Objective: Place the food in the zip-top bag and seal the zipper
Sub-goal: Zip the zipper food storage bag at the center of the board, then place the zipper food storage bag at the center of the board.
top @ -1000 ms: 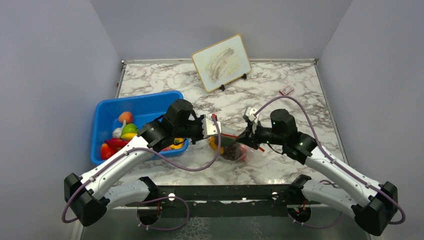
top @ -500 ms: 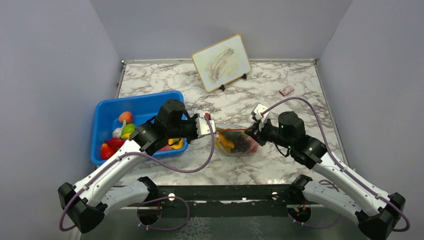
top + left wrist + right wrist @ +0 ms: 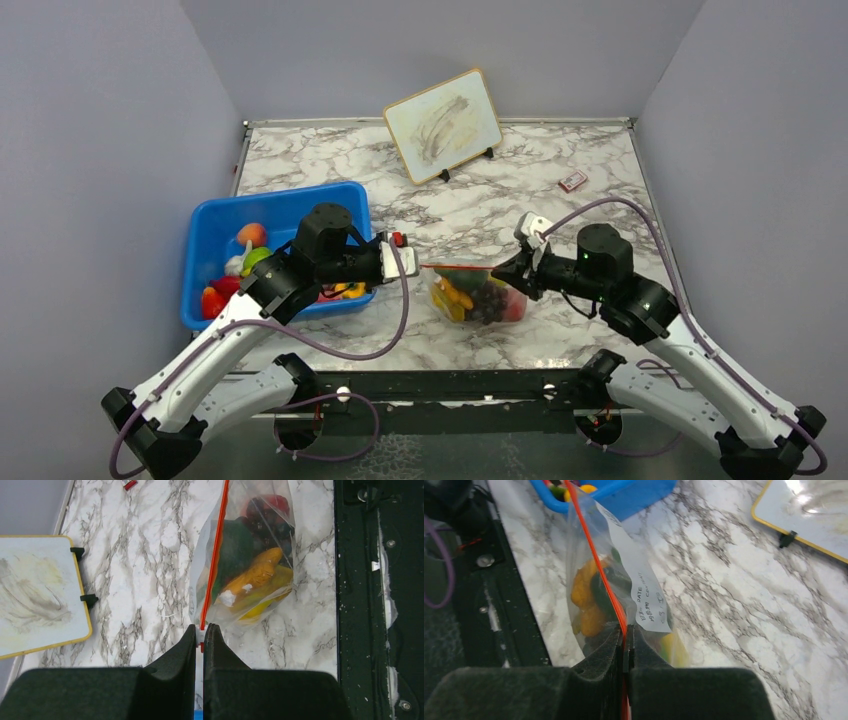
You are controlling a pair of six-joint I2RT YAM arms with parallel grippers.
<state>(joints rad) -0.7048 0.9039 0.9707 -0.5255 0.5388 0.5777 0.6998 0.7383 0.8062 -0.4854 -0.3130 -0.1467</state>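
Note:
The clear zip-top bag [image 3: 474, 294] hangs stretched between my two grippers just above the marble table [image 3: 560, 215]. Inside it lie food pieces: an orange carrot [image 3: 252, 575], a yellow banana [image 3: 262, 596] and a red piece [image 3: 277, 502]. The orange-red zipper [image 3: 216, 555] runs straight along the bag's mouth. My left gripper [image 3: 202, 635] is shut on the zipper's left end. My right gripper [image 3: 625, 640] is shut on the zipper [image 3: 596, 560] short of the other end. In the top view the left gripper [image 3: 414, 266] and right gripper [image 3: 506, 274] flank the bag.
A blue bin [image 3: 285, 196] with several more toy foods [image 3: 252, 262] stands left of the bag, under my left arm. A yellow-framed whiteboard [image 3: 443, 125] leans at the back. A small red object [image 3: 572, 181] lies at the back right. The table's black front edge [image 3: 375, 605] is near.
Both grippers have drawn apart, the left to the left and the right to the right, lifting the slumped bag and pulling its zipper edge taut and straight.

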